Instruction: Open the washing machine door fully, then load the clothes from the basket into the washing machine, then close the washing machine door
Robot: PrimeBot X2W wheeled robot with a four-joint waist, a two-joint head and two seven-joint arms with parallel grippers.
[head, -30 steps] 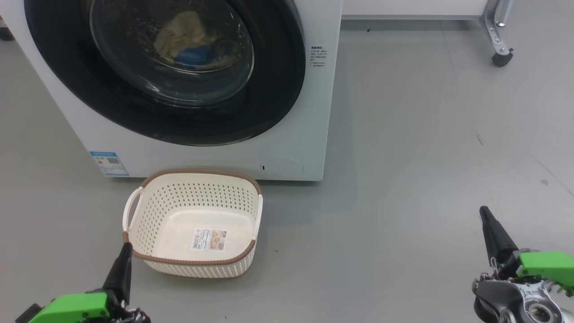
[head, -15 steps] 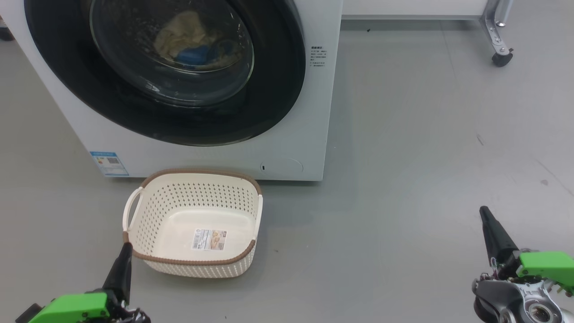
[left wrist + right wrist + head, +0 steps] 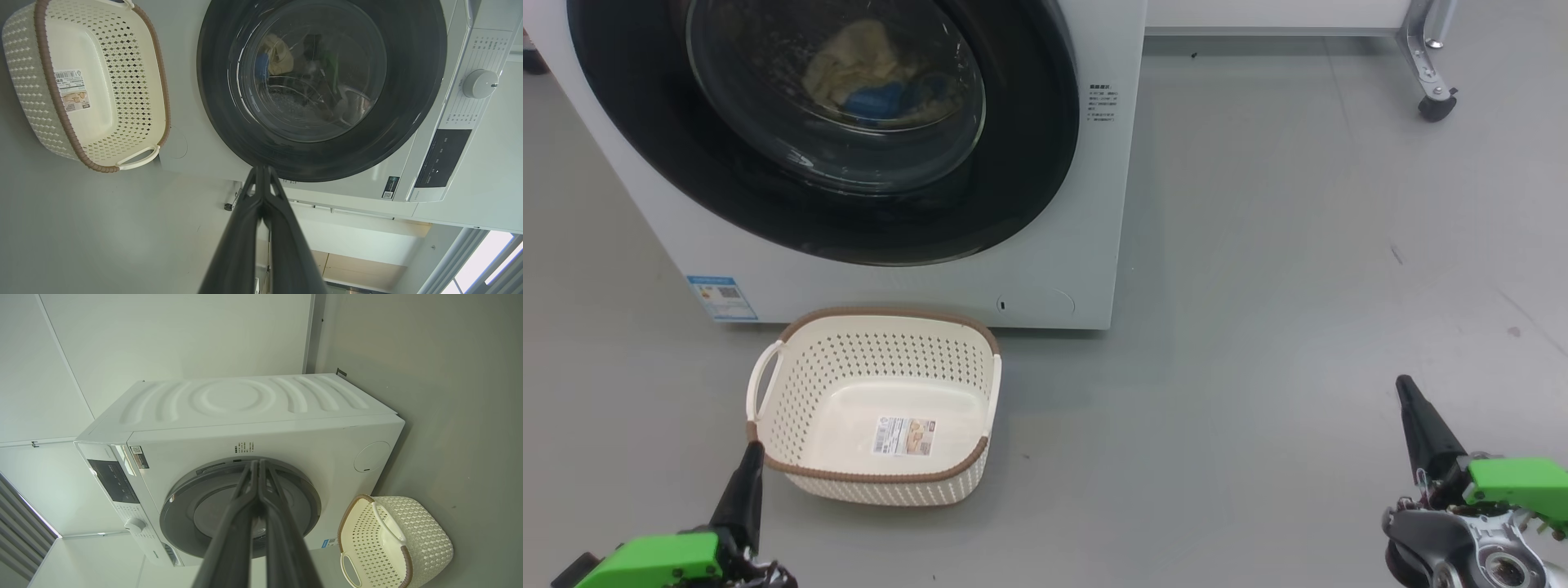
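Left gripper near cream basket

The head view's upper edge cuts off the washing machine door. The clothes show dimly behind its glass. Print on the sticker in the basket is too small to read.

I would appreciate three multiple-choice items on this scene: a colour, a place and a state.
1. Rim colour of the cream perforated plastic basket? A brown; B green; C blue.
2. Where are the pale yellow and blue clothes? A in the basket; B inside the white front-loading washing machine; C on top of it.
3. The round black-rimmed washing machine door is: A wide open; B shut; C removed.
Key: A, a brown band rings it; B, seen through the glass; B, it sits flush.
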